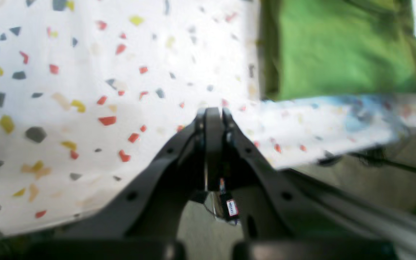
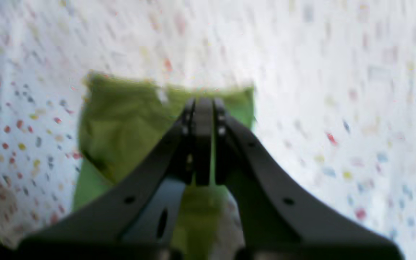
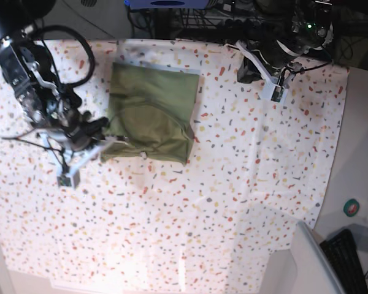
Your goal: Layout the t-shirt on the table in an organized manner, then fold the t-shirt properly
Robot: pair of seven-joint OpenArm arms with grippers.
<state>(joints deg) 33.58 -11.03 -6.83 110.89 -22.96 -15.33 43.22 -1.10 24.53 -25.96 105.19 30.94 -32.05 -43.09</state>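
The olive-green t-shirt (image 3: 150,113) lies folded into a compact rectangle on the speckled table (image 3: 233,184), left of middle near the far edge. My right gripper (image 3: 107,133) is at the shirt's lower left edge. In the right wrist view it (image 2: 203,103) is shut, with the shirt (image 2: 121,130) below and beyond it and no cloth seen between the tips. My left gripper (image 3: 246,72) is at the far right of the table, apart from the shirt. In the left wrist view it (image 1: 213,112) is shut and empty over the cloth (image 1: 85,90), with the shirt (image 1: 338,50) at upper right.
The table's far edge (image 1: 338,151) runs just beside my left gripper. A grey bin (image 3: 306,263), a keyboard (image 3: 349,251) and a green tape roll (image 3: 352,208) sit off the table at lower right. Cables and equipment (image 3: 190,15) crowd the back.
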